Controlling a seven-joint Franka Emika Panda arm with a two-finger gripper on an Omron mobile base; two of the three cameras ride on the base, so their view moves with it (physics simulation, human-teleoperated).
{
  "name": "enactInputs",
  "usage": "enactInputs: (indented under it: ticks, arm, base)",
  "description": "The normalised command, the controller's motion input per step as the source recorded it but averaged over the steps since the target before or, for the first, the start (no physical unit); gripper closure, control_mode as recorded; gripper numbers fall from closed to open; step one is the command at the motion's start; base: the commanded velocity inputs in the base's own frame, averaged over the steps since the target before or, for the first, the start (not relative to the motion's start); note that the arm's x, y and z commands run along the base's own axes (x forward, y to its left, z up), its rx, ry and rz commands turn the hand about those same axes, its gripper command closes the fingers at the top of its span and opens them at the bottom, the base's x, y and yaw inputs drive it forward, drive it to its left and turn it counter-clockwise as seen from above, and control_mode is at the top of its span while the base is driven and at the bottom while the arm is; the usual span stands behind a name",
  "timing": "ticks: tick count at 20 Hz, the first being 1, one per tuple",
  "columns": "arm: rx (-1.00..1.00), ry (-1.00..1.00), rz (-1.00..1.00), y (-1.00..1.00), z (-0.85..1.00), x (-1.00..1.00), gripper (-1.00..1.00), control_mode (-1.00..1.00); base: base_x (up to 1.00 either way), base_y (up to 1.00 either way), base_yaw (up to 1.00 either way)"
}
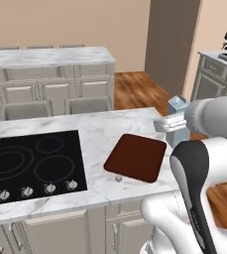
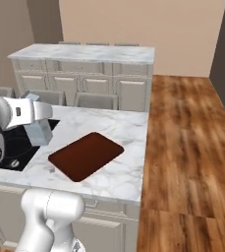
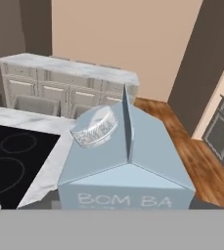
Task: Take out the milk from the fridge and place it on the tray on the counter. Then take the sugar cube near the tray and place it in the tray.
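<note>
My claw (image 1: 173, 122) is pinching the milk (image 3: 125, 161), held in the air on my side of the tray (image 1: 136, 157). The carton is pale blue with a gabled top, a ribbed silvery cap on one slope and white lettering on its face. The tray lies flat, dark reddish-brown; the sugar cube (image 1: 118, 178) sits at its near edge.

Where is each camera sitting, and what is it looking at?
Left base view: behind the arm's left, facing the counter, cooktop and tray; white arm lower right.
Right base view: behind its right; same tray, arm at left.
Hand view: on the hand, looking over the milk.
All three show the milk.
</note>
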Motion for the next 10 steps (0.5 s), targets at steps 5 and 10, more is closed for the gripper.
enactInputs:
  ticks: [5, 10]
  arm:
    - [0.00, 0.00, 0.00, 0.00, 0.00, 0.00, 1.00, 1.00]
    - [0.03, -0.07, 0.13, -0.26, -0.42, 0.30, 1.00, -1.00]
  base:
    - [0.12, -0.10, 0.13]
    - [0.13, -0.05, 0.05]
